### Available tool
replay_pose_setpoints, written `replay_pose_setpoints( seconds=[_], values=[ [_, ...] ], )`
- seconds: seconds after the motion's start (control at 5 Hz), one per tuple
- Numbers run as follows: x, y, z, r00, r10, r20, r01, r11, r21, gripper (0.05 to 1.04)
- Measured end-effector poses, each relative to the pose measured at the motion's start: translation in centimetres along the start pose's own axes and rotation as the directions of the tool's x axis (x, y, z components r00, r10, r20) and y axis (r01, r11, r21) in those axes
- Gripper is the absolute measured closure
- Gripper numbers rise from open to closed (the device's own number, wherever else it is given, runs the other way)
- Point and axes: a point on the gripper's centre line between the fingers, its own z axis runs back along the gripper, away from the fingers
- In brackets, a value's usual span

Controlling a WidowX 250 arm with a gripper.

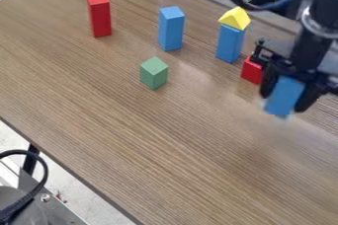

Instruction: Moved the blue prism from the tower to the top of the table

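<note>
Blue prism (285, 95) between black jaws, yellow triangular block (235, 18) atop blue block (230, 44), green block (153, 74) on wooden table (165, 145)

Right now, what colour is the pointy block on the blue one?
The pointy block is yellow, best seen in the camera view.

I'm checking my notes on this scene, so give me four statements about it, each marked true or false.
1. The black two-finger gripper holds a blue rectangular block. True.
2. The yellow triangular prism lies directly on the brown wood-grain table. False: it sits atop another blue rectangular block, which stands upright.
3. The short green block has nothing on top. True.
4. The tall red rectangular block lies on its side. False: it stands upright.
</note>
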Motion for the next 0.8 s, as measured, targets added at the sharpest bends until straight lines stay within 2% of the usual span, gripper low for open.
replay_pose_setpoints(
  seconds=[0.2, 0.4, 0.6, 0.8],
  values=[
    [-0.45, 0.17, -1.09, 0.999, -0.003, -0.045, 0.005, 0.999, 0.036, 0.478],
    [-0.54, -0.03, -1.15, 0.999, 0.008, -0.053, -0.007, 1.0, 0.022, 0.478],
    [-0.48, 0.05, -1.25, 0.997, 0.038, -0.066, -0.037, 0.999, 0.003, 0.433],
    [-0.28, -0.14, -1.13, 0.996, 0.061, -0.066, -0.063, 0.998, -0.028, 0.127]
  ],
)
